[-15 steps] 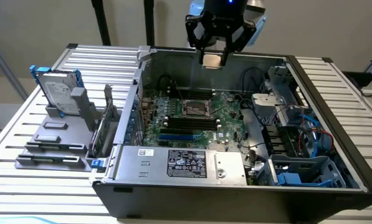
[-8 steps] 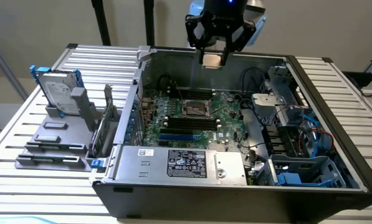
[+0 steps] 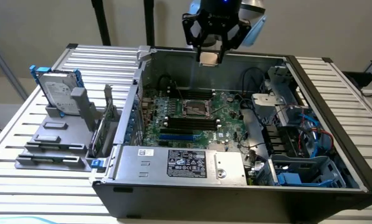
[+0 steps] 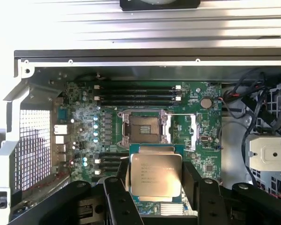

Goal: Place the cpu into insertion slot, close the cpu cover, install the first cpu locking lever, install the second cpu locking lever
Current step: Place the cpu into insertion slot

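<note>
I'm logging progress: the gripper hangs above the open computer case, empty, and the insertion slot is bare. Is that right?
One thing is wrong: the gripper is not empty. The wrist view shows it shut on the cpu. The rest holds: it hangs above the open computer case, and the insertion slot is bare.

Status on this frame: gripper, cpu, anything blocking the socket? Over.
Gripper shut on cpu, high above the open computer case. Insertion slot empty, cpu cover open beside it. Nothing between cpu and slot.
</note>
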You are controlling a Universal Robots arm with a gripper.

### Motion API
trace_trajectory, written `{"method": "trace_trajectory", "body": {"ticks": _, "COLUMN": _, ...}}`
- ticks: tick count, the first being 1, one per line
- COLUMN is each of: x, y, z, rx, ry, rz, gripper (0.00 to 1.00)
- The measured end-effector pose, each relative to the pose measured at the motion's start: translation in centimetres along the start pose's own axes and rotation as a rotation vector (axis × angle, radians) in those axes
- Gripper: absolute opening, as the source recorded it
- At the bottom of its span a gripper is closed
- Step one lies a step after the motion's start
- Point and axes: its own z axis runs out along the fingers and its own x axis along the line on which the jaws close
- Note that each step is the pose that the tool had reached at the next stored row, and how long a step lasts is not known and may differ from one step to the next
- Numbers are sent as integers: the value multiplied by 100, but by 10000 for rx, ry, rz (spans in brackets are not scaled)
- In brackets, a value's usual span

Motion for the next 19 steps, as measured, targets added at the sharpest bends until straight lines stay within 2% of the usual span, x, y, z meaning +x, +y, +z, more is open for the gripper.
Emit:
{"method": "trace_trajectory", "body": {"ticks": 6, "x": 27, "y": -1, "z": 18, "rx": -10, "ry": -58, "rz": 669, "gripper": 55}}
{"method": "trace_trajectory", "body": {"ticks": 19, "x": 40, "y": -4, "z": 49, "rx": -48, "ry": -221, "rz": 2487, "gripper": 55}}
